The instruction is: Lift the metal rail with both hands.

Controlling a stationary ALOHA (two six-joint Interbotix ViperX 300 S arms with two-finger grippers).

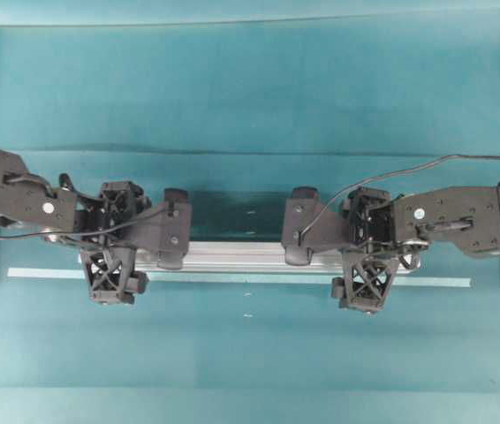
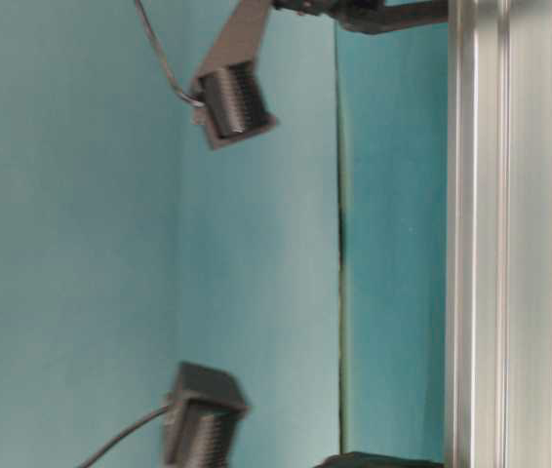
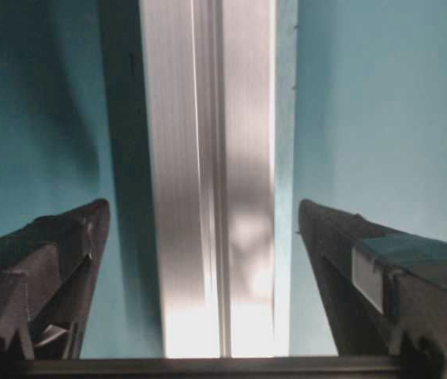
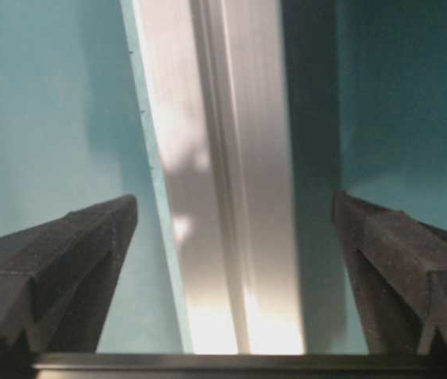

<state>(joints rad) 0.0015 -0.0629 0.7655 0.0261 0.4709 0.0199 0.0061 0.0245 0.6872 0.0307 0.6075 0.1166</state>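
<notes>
Teal matte table covering fills every view, smooth and unmarked apart from a few small specks. We note the metal rail lying flat on it, midway between the left and right edges and slightly toward the near edge: a long, straight, brushed silver extrusion with lengthwise grooves. Just beside it on the near side runs a thin flat pale tape strip, parallel to the rail.

We find the left gripper straddling the rail's left end and the right gripper straddling its right end. Both have black fingers with a triangular lattice pattern and boxy black wrists trailing black cables.

In both wrist views the fingers stand wide apart, clear teal showing between each finger and the rail, so neither grips it.

We read no writing or brand anywhere.
</notes>
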